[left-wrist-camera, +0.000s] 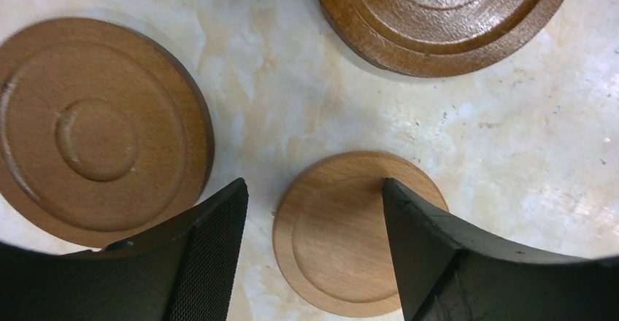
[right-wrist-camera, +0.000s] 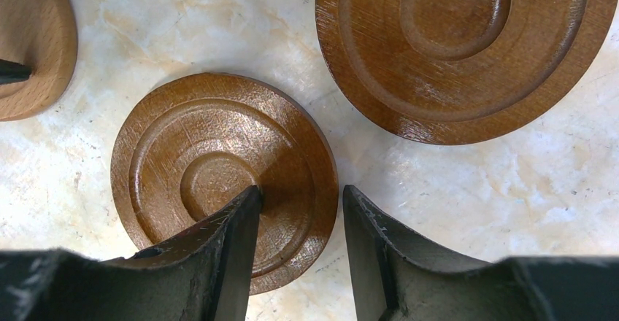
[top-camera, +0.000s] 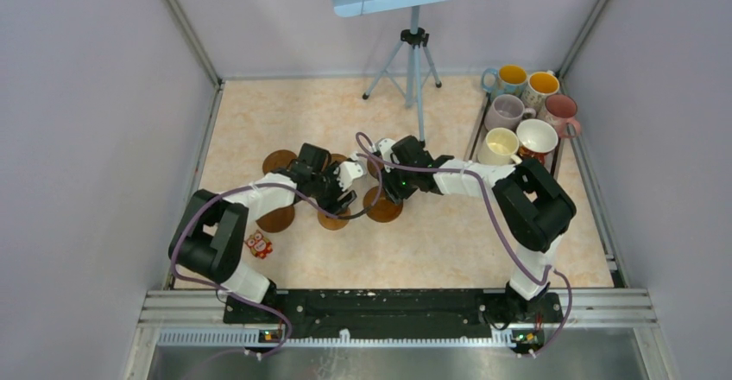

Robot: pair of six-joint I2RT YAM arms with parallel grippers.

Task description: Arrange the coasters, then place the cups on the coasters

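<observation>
Soft, even light is coming down from overhead, and the pale tabletop [top-camera: 432, 242] is washing out a little around the arms [top-camera: 259, 194], which are casting only weak shadows. Just ahead of the right gripper [right-wrist-camera: 299, 193], glare is streaking across the glossy dark coaster [right-wrist-camera: 452, 51]. On the left gripper [left-wrist-camera: 314, 186], the fingers [left-wrist-camera: 208, 263] are looming black, perhaps slightly out of focus, their mesh texture barely showing.

The small pale coaster [left-wrist-camera: 343, 241] is bare, matt wood with fine grain. The dark coaster [right-wrist-camera: 219, 168] looks varnished and glossy (its turned rings catch the light). The tabletop [left-wrist-camera: 511, 160] is smooth marbled cream, faintly shiny. The left gripper [left-wrist-camera: 314, 182] has matt black plastic fingers [left-wrist-camera: 212, 263], one with a mesh-textured pad.
</observation>
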